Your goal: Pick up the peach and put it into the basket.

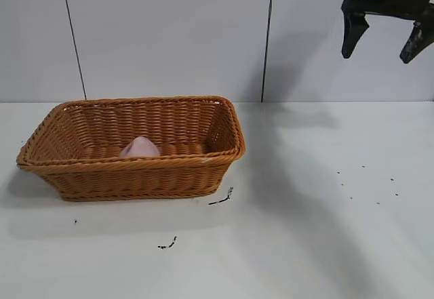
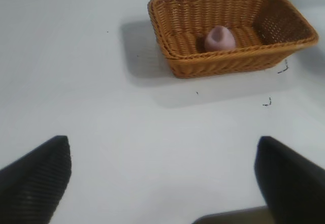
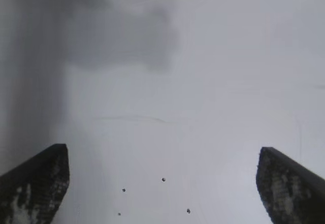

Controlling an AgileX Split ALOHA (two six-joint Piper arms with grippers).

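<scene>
- Exterior view: the basket (image 1: 132, 146) stands on the white desk (image 1: 325, 231), toward its left side and close to the rear edge by the wall. The peach (image 1: 140, 148) lies inside the basket, on the bottom, near the middle of the long front wall.
- In the same view the right end effector (image 1: 385, 38) hangs high above the right rear corner of the desk, well apart from the basket. Its two dark fingers are spread wide and nothing is between them, so it is released and empty.
- Some small dark marks (image 1: 222, 198) lie on the desk just in front of the basket's right corner.
- Left wrist view: the left end effector (image 2: 162, 178) hovers over a bare part of the desk, well apart from the basket (image 2: 231, 28). Its fingers are also wide apart and carry nothing. From here the peach (image 2: 220, 38) is seen clearly inside the basket, resting on the woven floor.
- Right wrist view: the right end effector (image 3: 162, 183) shows both fingertips far apart, with only bare desk (image 3: 213, 82) and a few dark specks between them. Neither the basket nor the peach is visible here.
- Progress, as I judge it: the peach is already in the basket and no end effector holds it, so the task looks complete. What is left, at most, is to bring the right arm to rest.
</scene>
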